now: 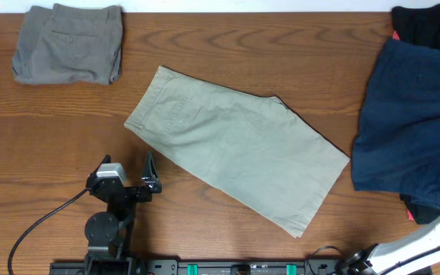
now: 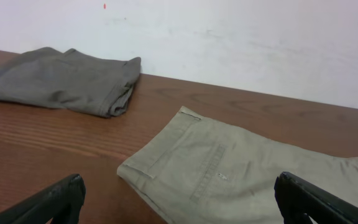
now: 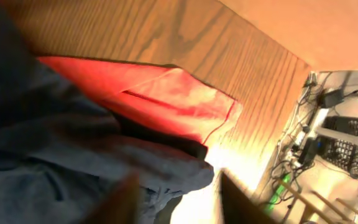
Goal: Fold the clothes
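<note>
One pair of khaki shorts [image 1: 235,149] lies flat, probably soft, light and limp, so pinch the waistband corner [image 1: 132,122]. Jaws: left gripper [image 2: 179,186] apart; right gripper [image 3: 182,199] partly open.

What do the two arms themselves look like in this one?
Left arm is black with a silver wrist block and a black cable trailing off its wrist; its fingers are black and tapered. Right arm is white with a black joint.
</note>
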You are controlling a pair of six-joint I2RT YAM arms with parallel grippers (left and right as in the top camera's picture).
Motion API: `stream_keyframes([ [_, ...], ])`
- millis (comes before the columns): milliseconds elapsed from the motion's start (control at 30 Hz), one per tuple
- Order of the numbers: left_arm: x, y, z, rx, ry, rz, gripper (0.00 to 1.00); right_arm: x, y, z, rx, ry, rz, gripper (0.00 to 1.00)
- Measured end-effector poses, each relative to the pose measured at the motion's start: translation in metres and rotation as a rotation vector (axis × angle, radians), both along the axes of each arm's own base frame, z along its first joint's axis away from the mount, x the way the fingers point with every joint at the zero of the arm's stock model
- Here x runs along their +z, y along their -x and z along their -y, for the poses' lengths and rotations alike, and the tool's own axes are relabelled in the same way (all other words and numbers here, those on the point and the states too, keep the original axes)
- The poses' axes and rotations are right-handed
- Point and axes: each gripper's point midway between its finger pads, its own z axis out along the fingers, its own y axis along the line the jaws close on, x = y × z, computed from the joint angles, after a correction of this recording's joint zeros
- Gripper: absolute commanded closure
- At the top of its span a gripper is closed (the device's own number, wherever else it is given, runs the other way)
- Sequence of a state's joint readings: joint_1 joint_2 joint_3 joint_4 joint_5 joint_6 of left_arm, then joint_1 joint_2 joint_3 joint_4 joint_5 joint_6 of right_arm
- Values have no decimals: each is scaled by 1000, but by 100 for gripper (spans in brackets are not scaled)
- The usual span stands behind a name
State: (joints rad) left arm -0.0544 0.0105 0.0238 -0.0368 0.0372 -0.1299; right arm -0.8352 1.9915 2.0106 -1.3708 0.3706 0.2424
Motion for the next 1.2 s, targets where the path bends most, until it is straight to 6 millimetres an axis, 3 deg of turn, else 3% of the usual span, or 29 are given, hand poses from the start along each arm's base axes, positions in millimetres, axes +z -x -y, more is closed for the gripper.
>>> stream_keyframes([
  [67,0,0,0,0,0,0,2,-3,-6,-3,8,-31,43,14],
  [233,0,0,0,0,0,0,2,-9,-39,-26,80,-147,185,14],
  [433,0,0,0,0,0,0,2,-11,-81,-72,202,-250,248,11],
  [500,0,0,0,0,0,0,2,-12,-95,-90,261,-266,246,3],
  [600,0,0,0,0,0,0,2,-19,-105,-107,311,-254,199,1],
  [700,0,0,0,0,0,0,2,-44,-98,-112,298,-241,115,1],
  [900,0,0,0,0,0,0,2,-98,-59,-111,192,-262,-18,1],
  [1000,0,0,0,0,0,0,2,-107,-42,-104,154,-254,-61,1],
  [1200,0,0,0,0,0,0,2,-107,-23,-82,92,-216,-85,2],
])
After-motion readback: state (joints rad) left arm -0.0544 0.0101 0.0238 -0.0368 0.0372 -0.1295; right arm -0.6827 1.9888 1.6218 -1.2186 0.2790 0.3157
